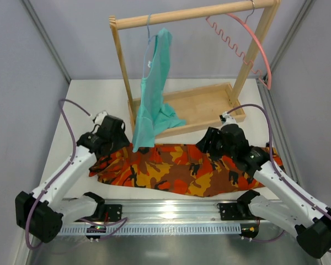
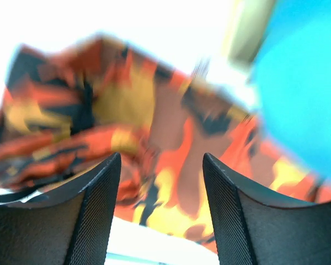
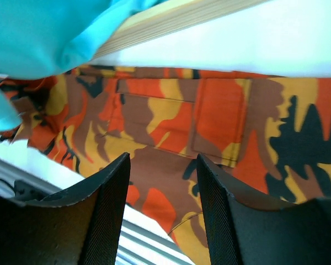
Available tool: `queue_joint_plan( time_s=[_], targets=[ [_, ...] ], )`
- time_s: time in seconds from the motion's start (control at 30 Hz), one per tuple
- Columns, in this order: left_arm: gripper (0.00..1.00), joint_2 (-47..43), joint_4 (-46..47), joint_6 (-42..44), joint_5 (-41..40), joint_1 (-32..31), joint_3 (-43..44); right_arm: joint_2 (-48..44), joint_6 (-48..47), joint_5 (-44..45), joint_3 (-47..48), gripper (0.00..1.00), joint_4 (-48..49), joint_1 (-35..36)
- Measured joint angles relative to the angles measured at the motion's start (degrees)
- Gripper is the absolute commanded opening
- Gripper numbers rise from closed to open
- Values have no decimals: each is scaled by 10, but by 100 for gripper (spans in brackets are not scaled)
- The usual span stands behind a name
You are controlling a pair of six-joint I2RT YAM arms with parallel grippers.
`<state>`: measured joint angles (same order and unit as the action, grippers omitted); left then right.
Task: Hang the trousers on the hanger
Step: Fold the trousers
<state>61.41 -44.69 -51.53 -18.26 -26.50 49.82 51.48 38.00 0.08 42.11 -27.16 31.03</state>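
The camouflage trousers (image 1: 176, 168) lie flat across the white table in front of the wooden rack, in orange, red, yellow, brown and black. They also fill the left wrist view (image 2: 154, 127) and the right wrist view (image 3: 209, 127). The pink hanger (image 1: 248, 41) hangs by its metal hook at the right end of the rack's top bar. My left gripper (image 1: 117, 144) is open and empty over the trousers' left end (image 2: 161, 165). My right gripper (image 1: 208, 144) is open and empty over the trousers' right part (image 3: 161, 165).
A wooden rack (image 1: 193, 14) with a tray base (image 1: 201, 105) stands at the back. A teal garment (image 1: 153, 96) hangs from a thin hanger on the bar's left, its hem touching the trousers' top edge. A metal rail (image 1: 165, 218) runs along the near edge.
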Motion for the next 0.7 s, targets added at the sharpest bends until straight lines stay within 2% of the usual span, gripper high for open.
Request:
queue_joint_plan(
  time_s=[0.13, 0.27, 0.47, 0.7],
  targets=[
    [64, 66, -37, 10, -58, 4, 123, -14, -1, 38, 4, 55, 7, 86],
    [66, 88, -63, 17, -59, 52, 160, 15, 8, 105, 37, 55, -3, 197],
    [68, 94, -59, 47, 11, 258, 164, 110, 17, 202, 135, 54, -7, 368],
    [67, 154, -15, 75, 136, 430, 143, 258, -24, 230, 287, 54, 14, 465]
  ],
)
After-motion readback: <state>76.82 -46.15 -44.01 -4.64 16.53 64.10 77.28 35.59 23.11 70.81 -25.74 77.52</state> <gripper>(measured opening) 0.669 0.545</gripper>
